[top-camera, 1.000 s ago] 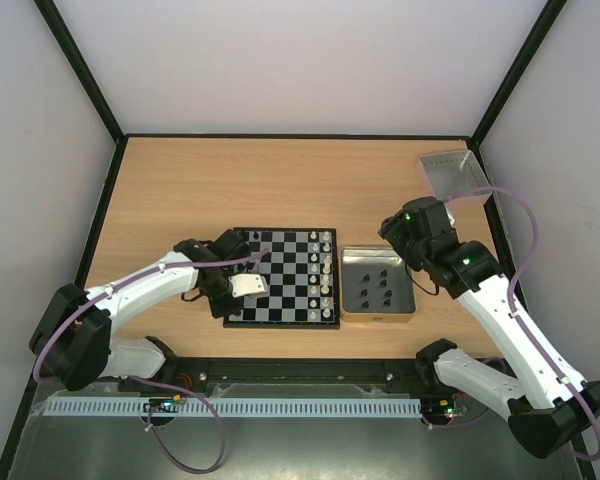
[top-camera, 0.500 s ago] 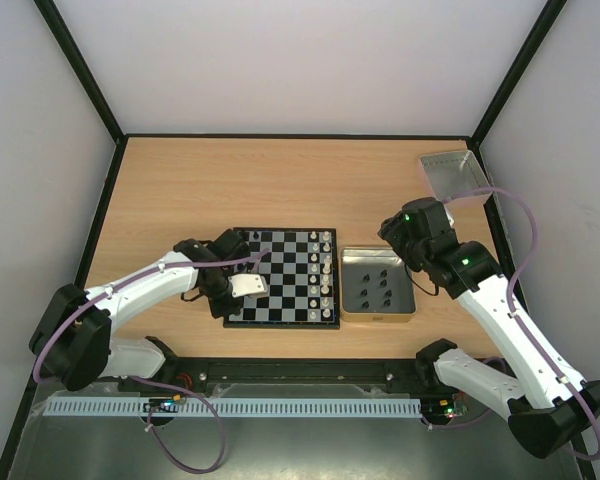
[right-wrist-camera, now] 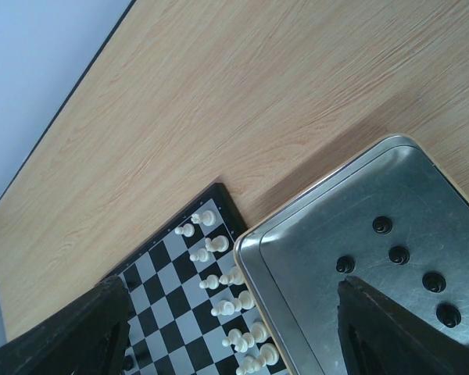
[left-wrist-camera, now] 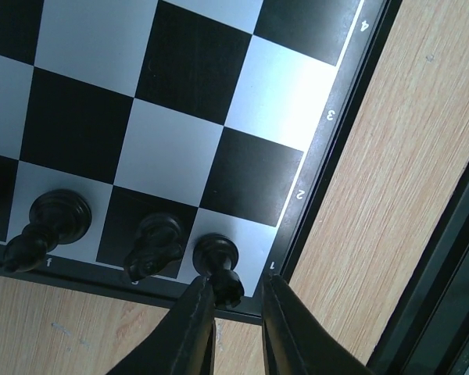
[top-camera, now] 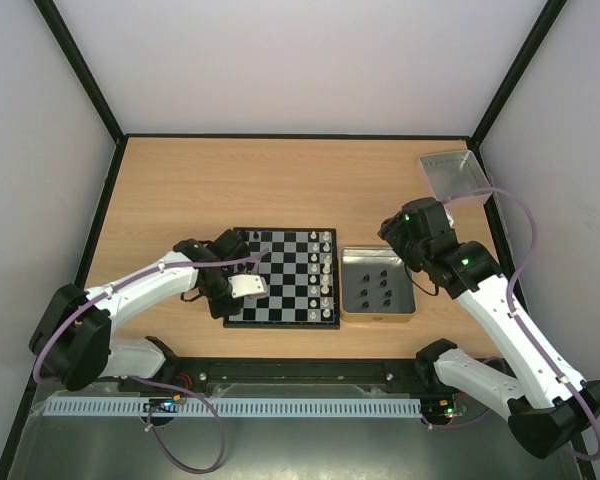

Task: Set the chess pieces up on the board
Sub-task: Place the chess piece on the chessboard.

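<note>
The board [top-camera: 280, 323] lies at the table's centre front. White pieces [top-camera: 326, 270] line its right side, and a few black pieces stand along its left side. My left gripper [top-camera: 248, 287] hangs over the board's near left corner. In the left wrist view its jaws [left-wrist-camera: 236, 312] stand slightly apart around a black rook [left-wrist-camera: 219, 262] on the corner square. The left finger [left-wrist-camera: 191, 328] touches the rook's top and the right finger is clear of it. A black knight [left-wrist-camera: 155, 242] and another black piece [left-wrist-camera: 51, 223] stand beside it. My right gripper [top-camera: 395, 235] is wide open and empty above the tin's far edge.
A gold-rimmed tin [top-camera: 378, 318] right of the board holds several black pieces [top-camera: 380, 285], which also show in the right wrist view [right-wrist-camera: 399, 254]. A clear grey tray [top-camera: 450, 172] sits at the far right corner. A black frame rims the table.
</note>
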Action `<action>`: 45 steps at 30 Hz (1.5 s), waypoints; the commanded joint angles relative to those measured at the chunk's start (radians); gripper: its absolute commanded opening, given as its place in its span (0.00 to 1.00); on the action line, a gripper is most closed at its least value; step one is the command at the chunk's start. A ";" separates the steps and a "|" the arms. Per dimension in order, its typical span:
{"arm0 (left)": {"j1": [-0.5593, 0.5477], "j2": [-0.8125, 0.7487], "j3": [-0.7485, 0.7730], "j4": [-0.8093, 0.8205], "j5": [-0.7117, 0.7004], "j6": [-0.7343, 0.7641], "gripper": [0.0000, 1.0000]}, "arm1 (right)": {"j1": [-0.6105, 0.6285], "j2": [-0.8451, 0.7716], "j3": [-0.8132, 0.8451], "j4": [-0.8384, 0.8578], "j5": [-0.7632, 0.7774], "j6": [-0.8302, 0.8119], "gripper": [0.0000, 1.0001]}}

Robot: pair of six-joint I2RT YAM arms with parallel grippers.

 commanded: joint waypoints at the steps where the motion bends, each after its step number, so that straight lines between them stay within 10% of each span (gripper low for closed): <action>1: 0.006 -0.008 0.001 -0.036 0.021 0.014 0.18 | -0.004 -0.002 -0.009 0.010 0.012 0.002 0.71; 13: 0.006 0.000 0.004 -0.058 0.025 0.024 0.13 | -0.004 -0.012 -0.013 0.008 0.013 0.006 0.71; 24: 0.006 -0.012 0.004 -0.053 0.018 0.015 0.39 | -0.004 -0.022 -0.026 0.014 0.008 0.015 0.71; 45: 0.006 -0.031 0.004 -0.054 -0.006 0.004 0.42 | -0.004 -0.039 -0.045 0.021 0.004 0.026 0.71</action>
